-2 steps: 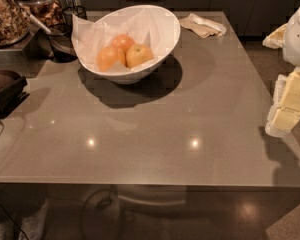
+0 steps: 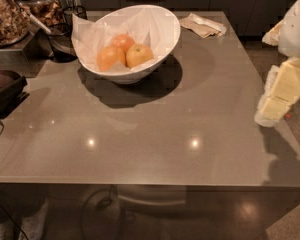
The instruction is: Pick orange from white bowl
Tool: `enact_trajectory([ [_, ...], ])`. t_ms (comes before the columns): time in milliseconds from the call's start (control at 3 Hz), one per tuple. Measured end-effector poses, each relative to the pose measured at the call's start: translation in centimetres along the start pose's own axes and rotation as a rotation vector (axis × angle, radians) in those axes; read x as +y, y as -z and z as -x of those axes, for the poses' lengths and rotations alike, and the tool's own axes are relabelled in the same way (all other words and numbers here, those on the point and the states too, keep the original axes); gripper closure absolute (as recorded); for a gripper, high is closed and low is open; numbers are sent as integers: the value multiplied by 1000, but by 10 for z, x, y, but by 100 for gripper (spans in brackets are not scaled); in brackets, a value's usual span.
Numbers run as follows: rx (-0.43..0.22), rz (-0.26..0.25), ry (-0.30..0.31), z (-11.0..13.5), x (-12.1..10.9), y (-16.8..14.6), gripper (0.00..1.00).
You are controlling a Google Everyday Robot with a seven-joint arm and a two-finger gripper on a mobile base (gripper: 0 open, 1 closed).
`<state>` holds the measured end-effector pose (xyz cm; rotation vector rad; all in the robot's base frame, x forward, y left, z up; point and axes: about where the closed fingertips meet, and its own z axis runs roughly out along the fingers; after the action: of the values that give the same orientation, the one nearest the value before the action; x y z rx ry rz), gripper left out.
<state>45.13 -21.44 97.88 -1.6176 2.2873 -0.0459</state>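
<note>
The white bowl (image 2: pixel 162 19), lined with crinkled white paper, stands at the back left of the grey table. Three fruits lie in it. The orange (image 2: pixel 139 54) is the paler, yellower one at the front right. Two deeper reddish-orange fruits lie beside it, one at the front left (image 2: pixel 110 58) and one behind (image 2: pixel 123 41). My gripper (image 2: pixel 272 109) is pale yellow and hangs at the right edge of the view, beside the table's right edge. It is far from the bowl and holds nothing that I can see.
A crumpled napkin (image 2: pixel 202 25) lies at the back right of the bowl. A glass jar of nuts (image 2: pixel 5 16), a dark cup with a scoop (image 2: pixel 60 44) and a black device (image 2: pixel 5 86) crowd the left side. The table's front edge (image 2: pixel 140 184) is near.
</note>
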Motion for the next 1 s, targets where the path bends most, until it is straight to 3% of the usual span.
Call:
enact_trajectory([
  [333, 1, 40, -94, 46, -40, -14, 0],
  [1000, -53, 27, -96, 62, -47, -18, 0],
])
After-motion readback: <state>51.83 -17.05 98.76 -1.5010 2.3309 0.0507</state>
